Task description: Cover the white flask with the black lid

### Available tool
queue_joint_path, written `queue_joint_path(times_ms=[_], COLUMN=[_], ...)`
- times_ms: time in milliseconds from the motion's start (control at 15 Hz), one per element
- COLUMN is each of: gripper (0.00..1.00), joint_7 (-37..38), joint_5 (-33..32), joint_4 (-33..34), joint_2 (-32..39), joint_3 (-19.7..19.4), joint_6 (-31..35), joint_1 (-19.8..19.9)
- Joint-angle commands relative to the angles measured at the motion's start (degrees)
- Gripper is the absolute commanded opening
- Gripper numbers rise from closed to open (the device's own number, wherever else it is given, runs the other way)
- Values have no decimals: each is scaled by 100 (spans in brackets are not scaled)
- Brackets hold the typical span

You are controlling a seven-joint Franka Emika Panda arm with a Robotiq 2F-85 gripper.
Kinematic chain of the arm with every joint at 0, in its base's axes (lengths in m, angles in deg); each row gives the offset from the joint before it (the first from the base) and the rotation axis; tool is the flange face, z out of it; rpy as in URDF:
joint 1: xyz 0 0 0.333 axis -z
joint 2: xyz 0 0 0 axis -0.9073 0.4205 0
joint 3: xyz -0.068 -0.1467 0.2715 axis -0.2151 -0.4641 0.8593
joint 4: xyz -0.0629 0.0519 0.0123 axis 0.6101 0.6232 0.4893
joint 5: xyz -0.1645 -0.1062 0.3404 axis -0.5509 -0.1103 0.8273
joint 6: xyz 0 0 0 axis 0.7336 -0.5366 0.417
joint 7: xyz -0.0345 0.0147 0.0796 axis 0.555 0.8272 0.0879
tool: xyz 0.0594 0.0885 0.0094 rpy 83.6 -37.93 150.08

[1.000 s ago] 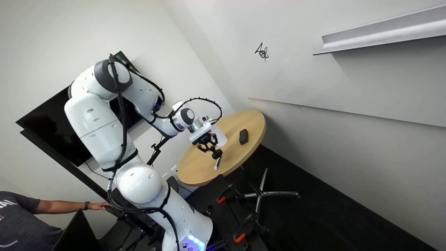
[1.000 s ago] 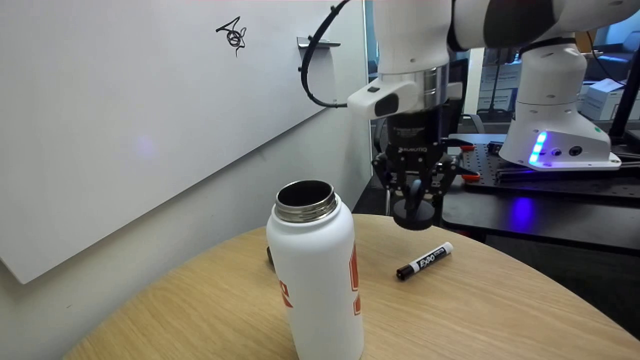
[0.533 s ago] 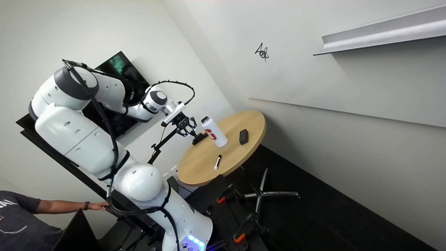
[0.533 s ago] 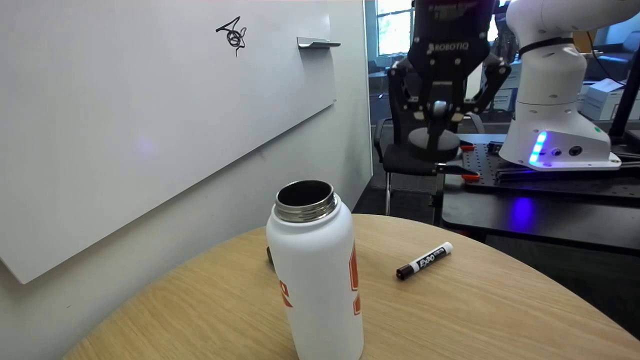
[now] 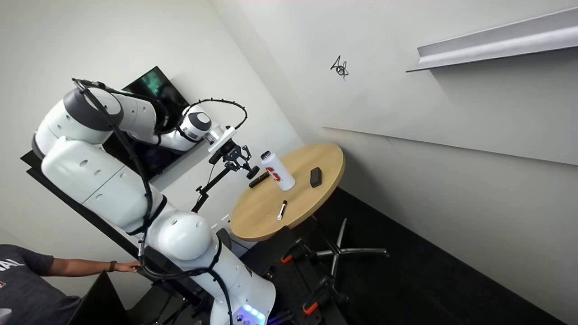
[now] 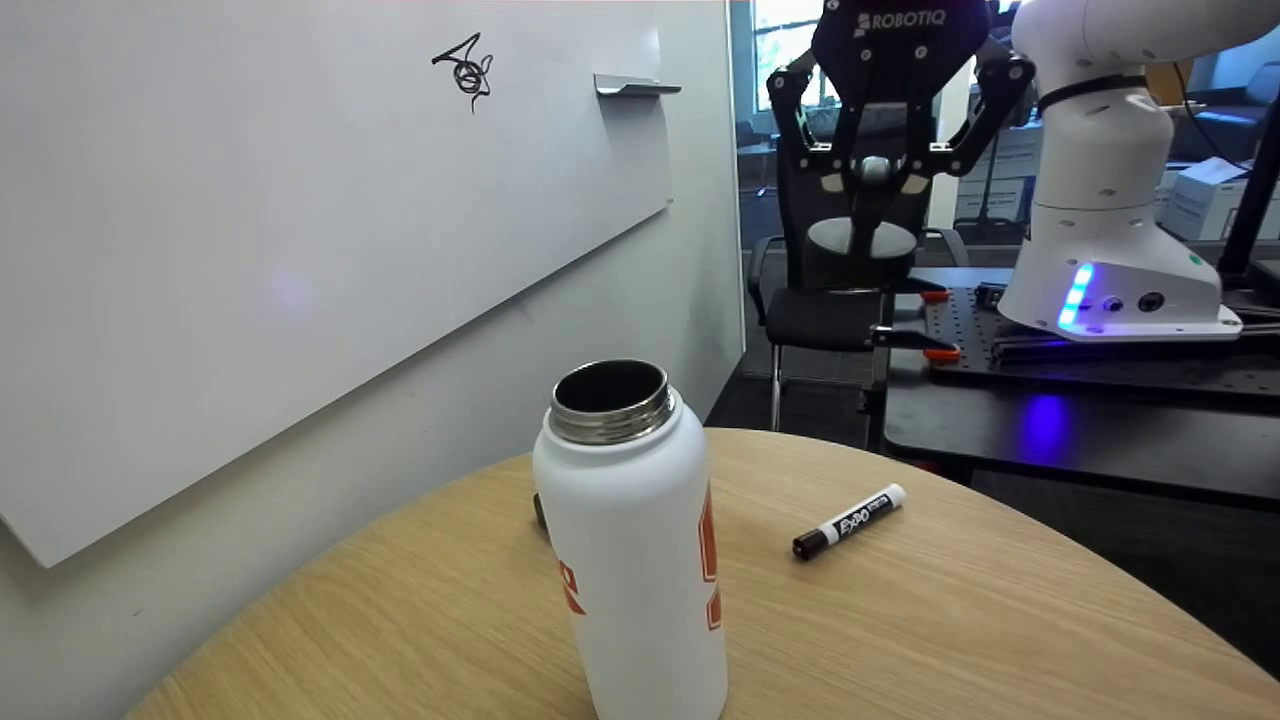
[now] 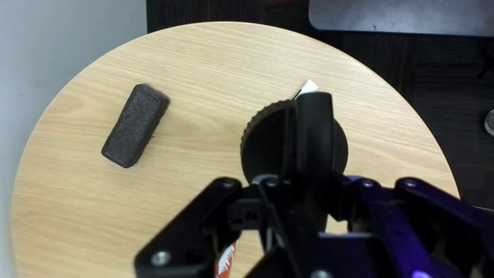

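Observation:
The white flask (image 6: 630, 540) with red marks stands upright on the round wooden table (image 6: 1000, 600). Its threaded steel mouth is open. It also shows in an exterior view (image 5: 278, 171), and a sliver of its red and white side shows in the wrist view (image 7: 225, 263). My gripper (image 6: 875, 180) is shut on the upright handle of the black lid (image 6: 860, 255) and holds it in the air, apart from the flask. In the wrist view the lid (image 7: 264, 143) hangs beyond the fingers (image 7: 308, 189), rim towards the table. The fingers hide part of the handle.
A marker (image 6: 850, 522) lies on the table, partly behind the lid in the wrist view. A dark eraser-like block (image 7: 135, 125) lies near the wall side. A black bar (image 5: 258, 180) shows beside the flask. A whiteboard (image 6: 300, 200) lines the wall.
My gripper has risen with the lid from near the marker and swung away from it, mostly in the earlier half second. The flask, partly hidden by the arm before, now shows fully.

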Motion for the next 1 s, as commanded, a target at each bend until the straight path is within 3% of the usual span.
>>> queue_joint_path(times_ms=[0,333,933], gripper=[3,3,3], joint_7=[52,-234,-831], joint_5=[-233,-453,-1091], joint_4=[293,1137,2655], joint_2=[26,361,2003], joint_3=[-5,56,136], joint_6=[-142,-338,-586], joint_1=[-50,-86,-322])
